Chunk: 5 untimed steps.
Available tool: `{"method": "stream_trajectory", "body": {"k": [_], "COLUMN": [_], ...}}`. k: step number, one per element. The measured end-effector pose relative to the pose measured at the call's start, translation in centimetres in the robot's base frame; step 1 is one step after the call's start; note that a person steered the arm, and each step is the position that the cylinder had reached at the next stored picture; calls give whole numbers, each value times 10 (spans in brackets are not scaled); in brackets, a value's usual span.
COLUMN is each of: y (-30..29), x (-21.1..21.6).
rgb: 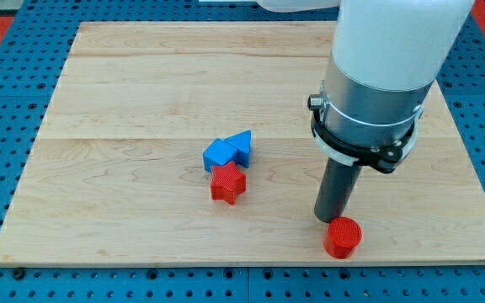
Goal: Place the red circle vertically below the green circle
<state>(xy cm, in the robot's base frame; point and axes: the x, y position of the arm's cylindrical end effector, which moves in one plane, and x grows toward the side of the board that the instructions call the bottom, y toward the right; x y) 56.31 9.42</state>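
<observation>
The red circle [343, 236] is a short red cylinder near the board's bottom edge, right of centre. My tip [329, 219] is the lower end of a dark rod, just up and left of the red circle, touching or almost touching it. No green circle shows in the view; the arm's wide white and grey body [377, 76] hides part of the board's upper right.
A blue cube [218, 155] and a blue triangular block [241, 147] sit together near the middle of the wooden board [141, 101]. A red star [227, 183] lies just below them, touching. A blue pegboard [7, 93] surrounds the board.
</observation>
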Motion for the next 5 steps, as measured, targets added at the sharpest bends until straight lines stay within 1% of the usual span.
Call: {"method": "stream_trajectory", "body": {"k": [2,3,5], "y": [-53,-41,-26], "x": [1,52,55]}}
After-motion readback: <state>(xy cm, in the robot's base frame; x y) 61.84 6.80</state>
